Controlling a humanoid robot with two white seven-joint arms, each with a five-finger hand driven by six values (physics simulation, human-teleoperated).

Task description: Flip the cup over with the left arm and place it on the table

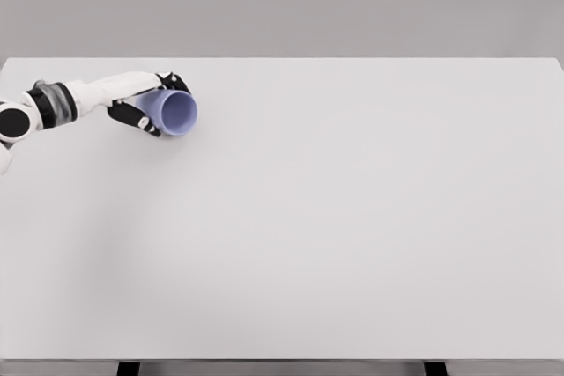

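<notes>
A pale blue-violet cup point(174, 112) is tipped on its side at the far left of the white table point(352, 217), its open mouth facing right and toward me. My left hand point(152, 105) is wrapped around the cup's body, dark fingers point(135, 118) below it and others above near the rim. The left arm comes in from the left edge. Whether the cup rests on the table or hangs just above it I cannot tell. The cup's base is hidden by the hand.
The table's far edge runs just behind the hand. Two dark table legs point(129, 368) show at the bottom edge.
</notes>
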